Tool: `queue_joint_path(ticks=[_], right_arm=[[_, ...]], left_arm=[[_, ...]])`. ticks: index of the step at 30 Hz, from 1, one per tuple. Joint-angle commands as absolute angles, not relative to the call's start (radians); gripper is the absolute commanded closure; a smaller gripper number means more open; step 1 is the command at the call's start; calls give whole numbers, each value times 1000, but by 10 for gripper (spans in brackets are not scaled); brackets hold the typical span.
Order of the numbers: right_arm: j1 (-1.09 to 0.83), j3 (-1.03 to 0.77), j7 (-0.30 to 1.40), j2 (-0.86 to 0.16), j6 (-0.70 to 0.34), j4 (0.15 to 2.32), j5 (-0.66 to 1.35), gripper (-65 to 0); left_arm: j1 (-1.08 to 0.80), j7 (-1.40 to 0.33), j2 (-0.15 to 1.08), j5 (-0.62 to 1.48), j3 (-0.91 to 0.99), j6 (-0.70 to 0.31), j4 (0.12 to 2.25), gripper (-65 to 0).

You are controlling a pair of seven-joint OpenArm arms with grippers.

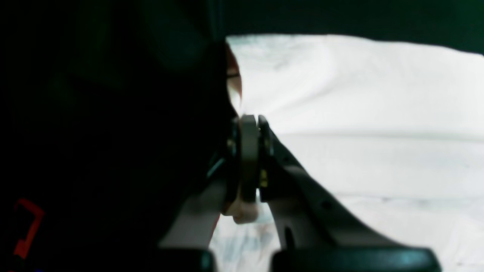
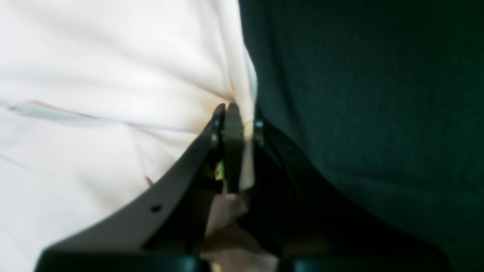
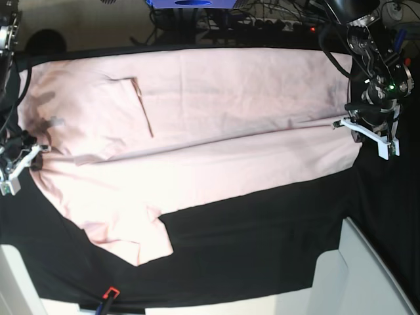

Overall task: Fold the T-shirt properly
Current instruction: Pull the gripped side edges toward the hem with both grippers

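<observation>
The T-shirt (image 3: 197, 125) lies spread across the black cloth (image 3: 262, 243), plain side up, one sleeve jutting toward the near edge. The left gripper (image 3: 346, 122) pinches one side edge and the right gripper (image 3: 36, 157) pinches the opposite edge, each with fingers clamped on fabric. Bare cloth lies open in front.

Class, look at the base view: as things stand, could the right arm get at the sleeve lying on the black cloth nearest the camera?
Probably not yet: the right gripper is shut on the T-shirt edge, so it must release first. Otherwise the sleeve lies uncovered on the black cloth, with nothing between.
</observation>
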State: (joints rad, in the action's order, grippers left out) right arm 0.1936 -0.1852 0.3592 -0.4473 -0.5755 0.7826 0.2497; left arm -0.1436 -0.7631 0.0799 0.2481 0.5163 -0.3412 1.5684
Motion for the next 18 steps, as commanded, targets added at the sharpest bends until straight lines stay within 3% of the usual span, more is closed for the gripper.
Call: queue_joint_path(ticks=[1,10,18], right_arm=[[197,-193,341,-473,-576,816,280,0],[159,-193,437,-473,-576,842,303,0],[58,-194,476,-461,-570,1009,305,0]], left_arm=[[-145,-737,97,254,521,-337,1603,0],[-225,-743,99,245,521,-337,1656,0],[-272,-742,101,243,521,-337,1644,0]])
